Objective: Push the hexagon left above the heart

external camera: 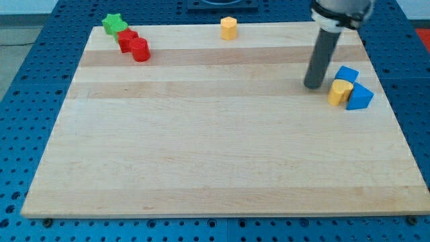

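A yellow heart-like block [340, 91] sits near the board's right edge, wedged between two blue blocks: one just above it [347, 73] and one at its right [361, 98]. A yellow hexagon block [229, 27] sits at the board's top edge, near the middle. My tip [312, 87] rests on the board just left of the heart, a small gap away from it and slightly higher in the view. The dark rod rises from it towards the view's top.
A green star-like block [113, 24] sits at the board's top left corner, with two red blocks [127, 39] [140, 50] touching just below and right of it. The wooden board [215, 161] lies on a blue perforated table.
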